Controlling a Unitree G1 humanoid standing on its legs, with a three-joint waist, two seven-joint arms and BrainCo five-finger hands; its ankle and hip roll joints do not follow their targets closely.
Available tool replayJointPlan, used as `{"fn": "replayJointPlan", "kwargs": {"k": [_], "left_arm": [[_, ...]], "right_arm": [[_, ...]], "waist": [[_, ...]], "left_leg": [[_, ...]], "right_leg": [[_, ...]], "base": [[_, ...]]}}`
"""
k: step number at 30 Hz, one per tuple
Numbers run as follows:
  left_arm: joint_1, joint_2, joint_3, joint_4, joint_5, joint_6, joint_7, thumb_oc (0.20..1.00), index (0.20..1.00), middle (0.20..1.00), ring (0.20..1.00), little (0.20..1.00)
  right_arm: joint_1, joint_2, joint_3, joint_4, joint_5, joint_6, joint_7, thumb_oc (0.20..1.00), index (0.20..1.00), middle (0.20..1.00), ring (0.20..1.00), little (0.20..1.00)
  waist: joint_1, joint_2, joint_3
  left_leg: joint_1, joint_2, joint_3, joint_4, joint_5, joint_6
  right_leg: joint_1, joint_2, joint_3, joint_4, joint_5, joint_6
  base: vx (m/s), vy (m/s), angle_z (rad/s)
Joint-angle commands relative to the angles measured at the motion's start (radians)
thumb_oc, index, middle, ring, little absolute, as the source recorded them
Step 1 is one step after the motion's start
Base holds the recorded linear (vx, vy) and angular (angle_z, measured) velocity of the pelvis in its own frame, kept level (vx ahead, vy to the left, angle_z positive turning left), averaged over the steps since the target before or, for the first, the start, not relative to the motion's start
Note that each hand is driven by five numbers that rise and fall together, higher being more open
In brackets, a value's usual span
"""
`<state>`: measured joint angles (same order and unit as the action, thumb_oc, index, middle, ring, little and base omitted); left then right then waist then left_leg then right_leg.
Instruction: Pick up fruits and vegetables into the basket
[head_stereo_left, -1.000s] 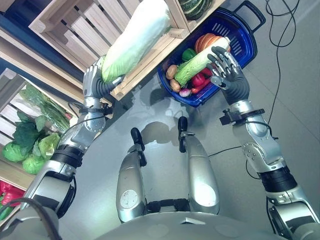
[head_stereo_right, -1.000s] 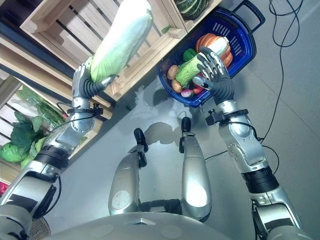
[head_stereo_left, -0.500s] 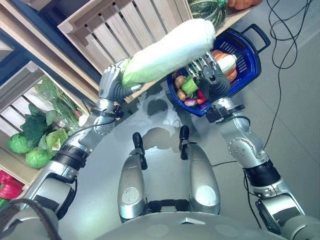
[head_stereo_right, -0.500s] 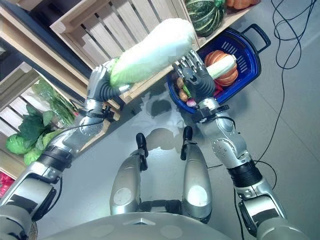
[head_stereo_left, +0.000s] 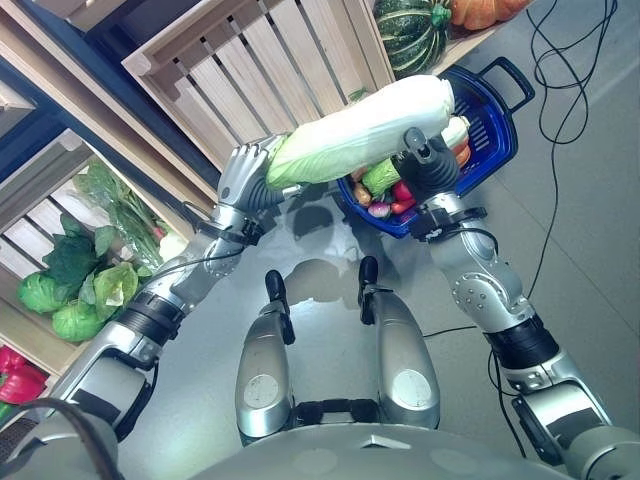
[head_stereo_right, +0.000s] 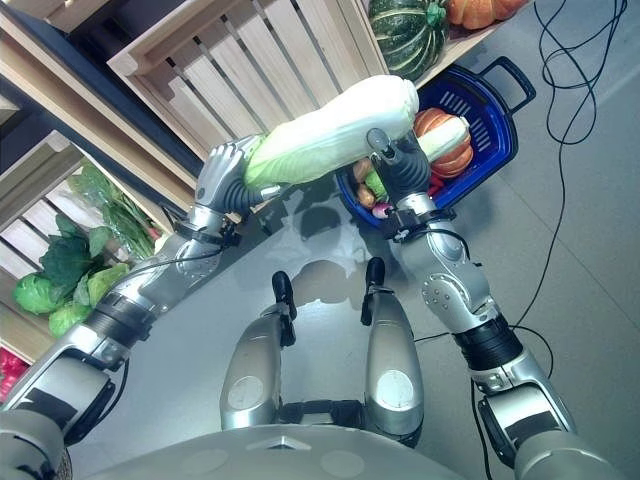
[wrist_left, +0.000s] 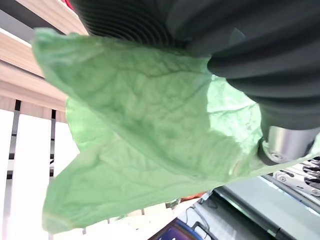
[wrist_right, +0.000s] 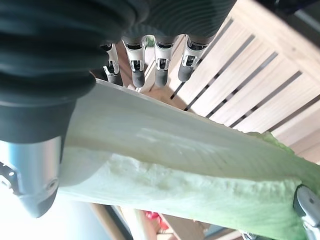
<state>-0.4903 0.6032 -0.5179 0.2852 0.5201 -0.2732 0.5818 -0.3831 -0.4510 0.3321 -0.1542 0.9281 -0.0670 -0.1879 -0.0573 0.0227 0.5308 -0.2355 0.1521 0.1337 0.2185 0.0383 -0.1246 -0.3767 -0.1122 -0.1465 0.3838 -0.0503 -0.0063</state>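
Now we've got one long napa cabbage (head_stereo_left: 360, 132) held level, stretching from our left hand (head_stereo_left: 245, 178) out over the near rim of the blue basket (head_stereo_left: 493, 140). Left hand is curled round the leafy green end. Right hand (head_stereo_right: 399, 170) is up against the pale white end just in front of the basket, thumb on one side, fingers (wrist_right: 159, 62) reaching past the other; they look fairly straight, so we can't tell whether it truly grips. Inside the basket we count one orange pumpkin (head_stereo_right: 443, 139), a second, smaller napa cabbage (head_stereo_right: 445, 134) lying on it, plus red and green pieces we can't count, half hidden behind the right hand. Beyond the basket: one dark green squash (head_stereo_left: 408, 33), one orange pumpkin (head_stereo_left: 484, 10). Wooden crates (head_stereo_left: 270, 70) stand left of the basket, with leafy greens (head_stereo_left: 75, 285) further left.
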Motion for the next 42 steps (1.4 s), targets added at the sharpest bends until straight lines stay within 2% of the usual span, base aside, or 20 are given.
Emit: {"fn": "replayJointPlan", "kwargs": {"k": [1, 5, 6, 7, 13, 16, 17, 18, 20, 23, 35, 42], "left_arm": [[0.019, -0.019, -0.074, -0.154, 0.09, -0.003, 0.013, 0.2, 0.2, 0.2, 0.2, 0.2], [0.004, -0.008, -0.095, -0.164, 0.164, 0.013, 0.028, 0.2, 0.2, 0.2, 0.2, 0.2], [-0.001, -0.003, -0.099, -0.167, 0.193, 0.016, 0.031, 0.2, 0.2, 0.2, 0.2, 0.2], [-0.008, 0.005, -0.104, -0.17, 0.205, 0.015, 0.036, 0.2, 0.2, 0.2, 0.2, 0.2], [-0.035, 0.027, -0.127, -0.177, 0.262, 0.009, 0.05, 0.2, 0.2, 0.2, 0.2, 0.2], [-0.042, 0.039, -0.137, -0.177, 0.258, 0.008, 0.038, 0.2, 0.2, 0.2, 0.2, 0.2], [-0.04, 0.041, -0.138, -0.17, 0.235, 0.005, 0.017, 0.482, 0.482, 0.482, 0.482, 0.482], [-0.036, 0.042, -0.139, -0.164, 0.2, 0.004, -0.016, 1.0, 1.0, 1.0, 1.0, 1.0], [-0.018, 0.033, -0.131, -0.158, 0.106, 0.019, -0.079, 1.0, 1.0, 1.0, 1.0, 1.0], [0.017, 0.014, -0.115, -0.143, 0.051, 0.029, -0.114, 1.0, 1.0, 1.0, 1.0, 1.0], [0.213, 0.024, -0.003, -0.031, -0.146, 0.059, -0.099, 1.0, 1.0, 1.0, 1.0, 1.0], [0.362, 0.003, 0.084, 0.138, -0.273, 0.088, -0.082, 1.0, 1.0, 1.0, 1.0, 1.0]], "right_arm": [[-0.016, 0.035, 0.038, -0.023, 0.015, -0.033, -0.005, 1.0, 1.0, 1.0, 1.0, 1.0], [-0.029, 0.031, 0.051, -0.016, 0.039, -0.005, 0.03, 1.0, 1.0, 1.0, 1.0, 1.0], [-0.033, 0.031, 0.056, -0.015, 0.047, -0.003, 0.046, 0.677, 0.677, 0.677, 0.677, 0.677], [-0.034, 0.031, 0.063, -0.016, 0.048, -0.007, 0.06, 0.2, 0.2, 0.2, 0.2, 0.2], [-0.06, 0.039, 0.084, -0.02, 0.055, -0.018, 0.099, 0.2, 0.2, 0.2, 0.2, 0.2], [-0.079, 0.041, 0.092, -0.019, 0.027, -0.018, 0.076, 0.2, 0.2, 0.2, 0.2, 0.2], [-0.08, 0.039, 0.089, -0.018, 0.02, -0.018, 0.07, 0.2, 0.2, 0.2, 0.2, 0.2], [-0.082, 0.038, 0.086, -0.015, 0.013, -0.021, 0.064, 0.2, 0.2, 0.2, 0.2, 0.2], [-0.082, 0.036, 0.077, -0.013, 0.0, -0.032, 0.057, 0.2, 0.2, 0.2, 0.2, 0.2], [-0.076, 0.031, 0.056, -0.02, -0.028, -0.047, 0.044, 0.2, 0.2, 0.2, 0.2, 0.2], [-0.033, -0.032, -0.109, -0.056, -0.158, -0.1, -0.019, 0.2, 0.2, 0.2, 0.2, 0.2], [0.007, -0.079, -0.215, -0.043, -0.226, -0.165, -0.06, 0.2, 0.2, 0.2, 0.2, 0.2]], "waist": [[-0.006, -0.029, -0.105], [-0.005, -0.03, -0.105], [-0.004, -0.03, -0.105], [-0.003, -0.03, -0.105], [0.002, -0.025, -0.108], [0.005, -0.021, -0.108], [0.005, -0.019, -0.107], [0.006, -0.017, -0.106], [0.008, -0.015, -0.102], [0.009, -0.013, -0.094], [0.011, 0.007, -0.045], [0.011, 0.021, -0.011]], "left_leg": [[-0.022, -0.047, 0.005, 0.029, -0.07, 0.07], [-0.021, -0.047, 0.005, 0.029, -0.07, 0.069], [-0.02, -0.046, 0.005, 0.028, -0.07, 0.069], [-0.018, -0.045, 0.004, 0.028, -0.071, 0.068], [-0.014, -0.047, 0.0, 0.025, -0.07, 0.066], [-0.012, -0.046, -0.001, 0.019, -0.067, 0.065], [-0.012, -0.046, -0.002, 0.018, -0.066, 0.065], [-0.012, -0.045, -0.001, 0.015, -0.065, 0.065], [-0.013, -0.043, 0.0, 0.01, -0.061, 0.065], [-0.022, -0.041, -0.001, 0.009, -0.056, 0.064], [-0.071, -0.031, 0.012, 0.014, -0.041, 0.06], [-0.11, -0.023, 0.028, 0.041, -0.046, 0.053]], "right_leg": [[0.078, -0.043, 0.012, -0.078, -0.019, 0.107], [0.082, -0.044, 0.013, -0.083, -0.017, 0.107], [0.084, -0.045, 0.012, -0.085, -0.017, 0.108], [0.087, -0.046, 0.011, -0.085, -0.017, 0.109], [0.097, -0.05, 0.007, -0.095, -0.015, 0.11], [0.097, -0.052, 0.004, -0.098, -0.013, 0.111], [0.096, -0.052, 0.003, -0.096, -0.014, 0.112], [0.096, -0.053, 0.002, -0.096, -0.014, 0.112], [0.094, -0.051, 0.0, -0.095, -0.014, 0.112], [0.083, -0.048, -0.003, -0.089, -0.014, 0.111], [0.021, -0.031, -0.02, -0.048, -0.028, 0.09], [-0.034, -0.035, -0.031, 0.009, -0.053, 0.079]], "base": [[0.0, 0.0, 0.0], [0.0, 0.0, 0.0], [0.0, 0.0, 0.0], [0.0, 0.0, 0.0], [0.0, 0.0, 0.0], [0.0, 0.0, 0.0], [0.0, 0.0, 0.0], [0.0, 0.0, 0.0], [0.0, 0.0, 0.0], [-0.05, -0.025, 0.02], [-0.05, -0.014, 0.0], [-0.04, 0.001, -0.03]]}}
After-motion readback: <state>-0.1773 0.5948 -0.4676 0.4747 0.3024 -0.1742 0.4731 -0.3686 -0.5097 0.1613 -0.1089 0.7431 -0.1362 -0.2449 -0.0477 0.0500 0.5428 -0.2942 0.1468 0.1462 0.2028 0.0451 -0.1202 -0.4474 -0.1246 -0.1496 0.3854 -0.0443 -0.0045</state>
